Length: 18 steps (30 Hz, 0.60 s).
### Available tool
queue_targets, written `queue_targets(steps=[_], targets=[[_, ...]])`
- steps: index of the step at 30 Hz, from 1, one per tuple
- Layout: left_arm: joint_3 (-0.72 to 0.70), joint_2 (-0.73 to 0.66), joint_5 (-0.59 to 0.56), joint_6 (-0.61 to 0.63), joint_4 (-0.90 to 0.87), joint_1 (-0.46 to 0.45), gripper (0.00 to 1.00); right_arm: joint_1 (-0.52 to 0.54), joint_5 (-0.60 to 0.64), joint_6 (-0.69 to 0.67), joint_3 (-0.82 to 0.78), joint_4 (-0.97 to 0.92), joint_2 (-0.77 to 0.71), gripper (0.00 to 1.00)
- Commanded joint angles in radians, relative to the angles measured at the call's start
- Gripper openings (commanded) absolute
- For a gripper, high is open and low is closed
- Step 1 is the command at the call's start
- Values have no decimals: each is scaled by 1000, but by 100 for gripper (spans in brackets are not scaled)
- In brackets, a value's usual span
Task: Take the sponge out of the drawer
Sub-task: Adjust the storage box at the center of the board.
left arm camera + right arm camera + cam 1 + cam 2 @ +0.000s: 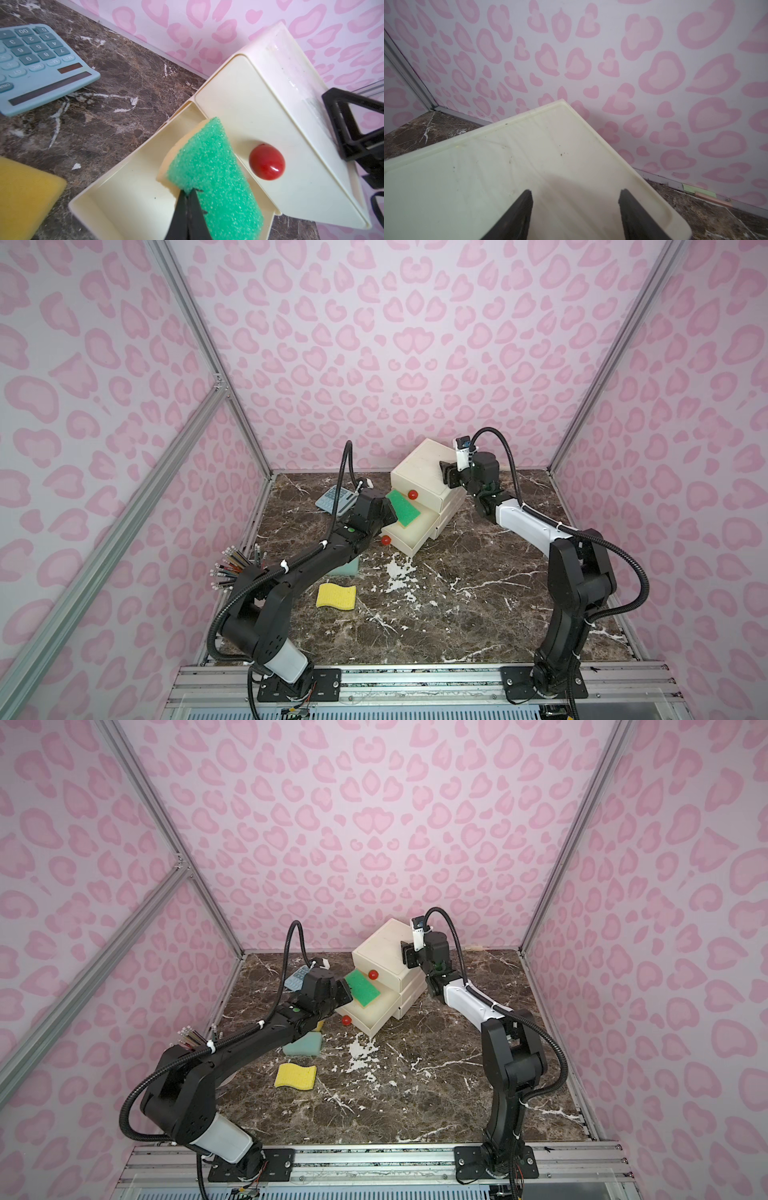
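Black fingertips of the left gripper (188, 194) sit closest to the lens in the left wrist view. They are pinched fully together on the near edge of the sponge (207, 164), biting into its green scouring face. That edge grip explains the tilt: the sponge hangs at a slant over the open drawer (133, 205), its far end raised beside the red knob (267, 162) of the shut drawer above (whether it touches that front I cannot tell). In both top views it sits close to the centre, not yet clear of the drawer's walls.

Over the cabinet (488, 176) is the right gripper (575, 192), jaws apart with nothing between them. I judge it is there to steady the cabinet while the other arm pulls, though I cannot tell whether it actually presses down.

The drawer walls hem the sponge in at the sides, and the shut front blocks the far end, so the free way out looks to be up and toward the lower left of the frame. Bare table (478, 614) fills the lower centre of both top views. The yellow sponge (336, 596) and teal foam block (301, 1046) lie below-left of the drawer, and the calculator (334, 499) is at its left. A lower knob (386, 540) juts out beneath the left wrist and could snag it.
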Motion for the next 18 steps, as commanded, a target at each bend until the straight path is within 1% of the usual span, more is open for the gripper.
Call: queue_targets(steps=[1,3,8,13,18], targets=[[-20,-64,-37,-1,-46,-2,2,0,-12,24,-7,-130,27,68],[-36,-110,-64,3,-100,-5,2,-1,-13,24,-6,-127,29,68],[-115,-244,-116,-7,-159,-4,2,0,-24,27,5,-124,39,67],[-189,-399,-125,-21,-185,-4,3,-1,-41,33,12,-115,54,67],[-232,-499,-174,-66,-320,-4,2,0,-55,33,14,-112,63,67]])
